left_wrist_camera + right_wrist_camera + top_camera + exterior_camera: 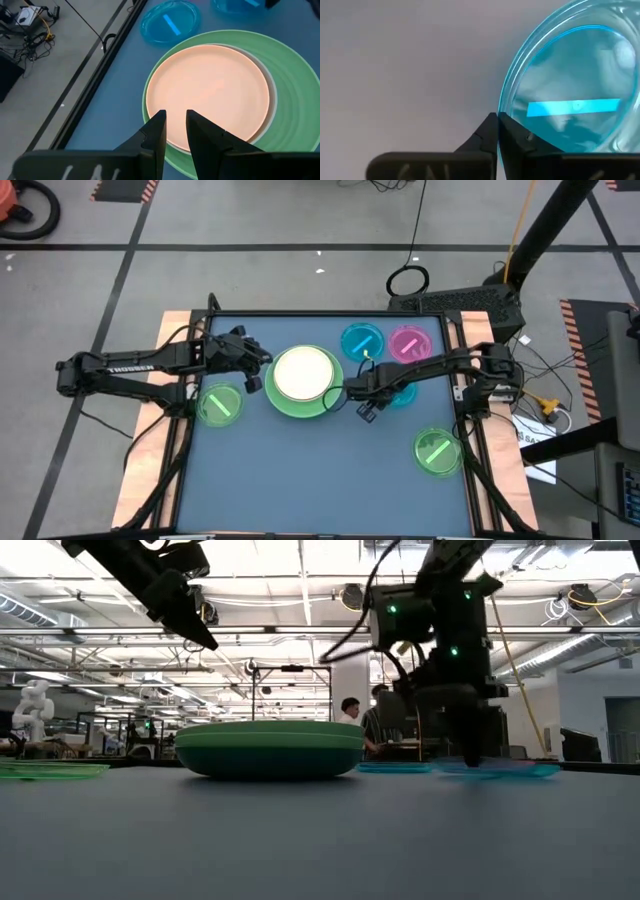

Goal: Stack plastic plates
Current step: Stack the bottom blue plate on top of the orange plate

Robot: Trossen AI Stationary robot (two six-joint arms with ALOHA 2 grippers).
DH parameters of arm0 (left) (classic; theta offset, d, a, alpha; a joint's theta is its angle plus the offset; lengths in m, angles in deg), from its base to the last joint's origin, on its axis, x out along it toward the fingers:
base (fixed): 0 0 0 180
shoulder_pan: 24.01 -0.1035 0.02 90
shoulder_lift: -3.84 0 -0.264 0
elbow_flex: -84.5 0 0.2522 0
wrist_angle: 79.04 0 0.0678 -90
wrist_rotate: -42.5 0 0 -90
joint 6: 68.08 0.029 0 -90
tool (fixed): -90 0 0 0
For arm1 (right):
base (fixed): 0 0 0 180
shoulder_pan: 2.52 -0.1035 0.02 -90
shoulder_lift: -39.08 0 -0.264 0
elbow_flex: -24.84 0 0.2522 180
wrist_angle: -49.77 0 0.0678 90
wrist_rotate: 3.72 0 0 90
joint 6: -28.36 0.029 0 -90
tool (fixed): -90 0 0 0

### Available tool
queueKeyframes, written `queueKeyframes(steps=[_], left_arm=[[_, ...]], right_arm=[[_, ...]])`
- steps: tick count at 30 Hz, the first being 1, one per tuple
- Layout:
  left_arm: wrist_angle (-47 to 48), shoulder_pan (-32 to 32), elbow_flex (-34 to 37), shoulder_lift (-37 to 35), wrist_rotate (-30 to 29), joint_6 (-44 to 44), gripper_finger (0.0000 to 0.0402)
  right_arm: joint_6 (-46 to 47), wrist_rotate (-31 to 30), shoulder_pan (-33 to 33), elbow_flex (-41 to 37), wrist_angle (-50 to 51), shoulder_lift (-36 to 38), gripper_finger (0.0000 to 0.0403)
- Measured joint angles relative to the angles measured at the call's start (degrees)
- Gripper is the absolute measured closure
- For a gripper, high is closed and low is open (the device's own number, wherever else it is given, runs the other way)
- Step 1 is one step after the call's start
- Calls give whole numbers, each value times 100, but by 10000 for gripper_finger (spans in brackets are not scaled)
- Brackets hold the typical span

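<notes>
Translucent blue, the small plate point(575, 90) with its bright stripe lies on the table just right of the stack of plates point(303, 380). The right gripper point(498, 131) is nearer, its fingers pinched together on that plate's near rim. The stack lies toward the left arm, whose left gripper point(175, 131) hovers above it, narrowly parted, holding nothing.

Right gripper point(497, 131) low, fingers pinched together; left gripper point(175, 131) raised, slightly parted.

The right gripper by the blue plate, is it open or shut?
Shut. The right gripper has its two dark fingers pinched together on the rim of a blue plate, with no gap showing between them.
</notes>
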Motion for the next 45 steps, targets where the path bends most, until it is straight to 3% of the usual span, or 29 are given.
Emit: queueKeyframes(steps=[22, 34, 45], left_arm=[[-17, 0, -2, 2, 0, 107, 321], [-288, 0, -2, 2, -2, 185, 321], [-334, 0, -2, 2, 0, 258, 321]], right_arm=[[-2384, -915, -13, 1970, 0, 10, 402], [-3749, -557, -39, 2056, -1608, -267, 403], [-4856, -581, -210, 2056, -2032, -629, 393]])
